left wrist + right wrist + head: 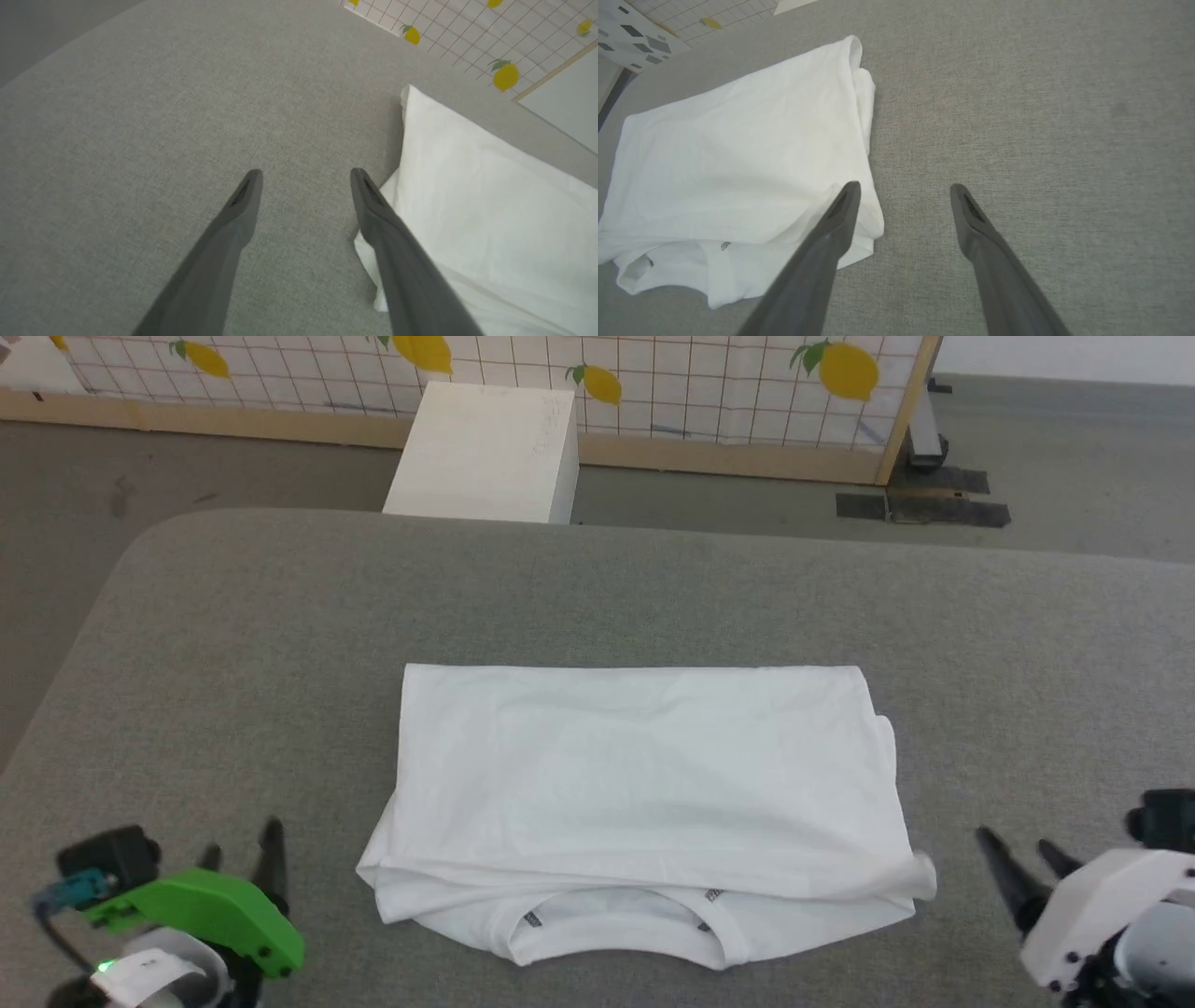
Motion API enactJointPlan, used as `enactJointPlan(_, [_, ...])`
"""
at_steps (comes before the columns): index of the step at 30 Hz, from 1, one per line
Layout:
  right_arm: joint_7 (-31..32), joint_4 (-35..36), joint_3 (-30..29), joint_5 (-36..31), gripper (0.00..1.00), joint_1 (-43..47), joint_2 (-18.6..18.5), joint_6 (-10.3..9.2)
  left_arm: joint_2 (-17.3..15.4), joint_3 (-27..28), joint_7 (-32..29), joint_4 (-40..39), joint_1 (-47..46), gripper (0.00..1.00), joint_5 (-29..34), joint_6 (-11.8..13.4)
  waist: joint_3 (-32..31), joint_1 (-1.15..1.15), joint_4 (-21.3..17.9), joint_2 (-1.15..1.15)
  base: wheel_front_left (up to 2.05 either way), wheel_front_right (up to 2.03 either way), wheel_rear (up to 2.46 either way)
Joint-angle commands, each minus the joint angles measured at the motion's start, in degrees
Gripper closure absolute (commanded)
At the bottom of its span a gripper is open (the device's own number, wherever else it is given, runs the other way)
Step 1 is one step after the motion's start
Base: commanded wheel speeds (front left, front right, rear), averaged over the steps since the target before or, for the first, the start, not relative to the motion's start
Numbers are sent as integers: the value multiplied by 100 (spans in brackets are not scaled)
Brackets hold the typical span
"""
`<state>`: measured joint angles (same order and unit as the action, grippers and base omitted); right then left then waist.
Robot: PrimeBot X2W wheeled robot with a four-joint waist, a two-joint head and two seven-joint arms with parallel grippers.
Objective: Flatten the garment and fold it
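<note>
My left tool (241, 845) hangs with its fingers spread wide and nothing between them, above the grey table (280, 644) just off the garment's near-left corner. My right tool (1013, 840) is equally wide open and empty, near the near-right corner. The garment (644, 775) lies between them in the middle of the table, folded into a broad rectangle, its neckline peeking out along the edge nearest me. Beyond the table's far edge a white box (485, 453) stands on the floor (1074, 457) before a lemon-print screen (747, 392).
</note>
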<state>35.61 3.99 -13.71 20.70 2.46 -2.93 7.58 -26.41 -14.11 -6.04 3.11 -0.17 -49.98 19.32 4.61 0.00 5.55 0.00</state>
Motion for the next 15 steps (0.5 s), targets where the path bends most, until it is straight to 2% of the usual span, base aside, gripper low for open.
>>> enactJointPlan(1, [78,205,-114,14,0,44,0,-9,-83,101,206,-192,28,0,119,6,-44,0,20,0,0,0,0])
enactJointPlan(5, [404,667,-307,-6,0,-95,2,-9,-168,339,1154,-588,-153,0,535,-124,-45,0,34,0,0,0,0])
enactJointPlan(8, [780,725,-159,-261,0,-327,-105,-9,-209,248,1826,-713,-355,0,1055,-317,37,0,2,0,0,0,0])
enactJointPlan(11, [1143,414,229,-571,0,-724,-249,-9,-194,123,2060,-748,-557,0,1705,-453,167,0,-49,0,0,0,0])
enactJointPlan(15, [1378,-299,699,-983,0,-1380,-359,-9,59,154,2099,-969,-787,0,2436,-649,430,0,-64,0,0,0,0])
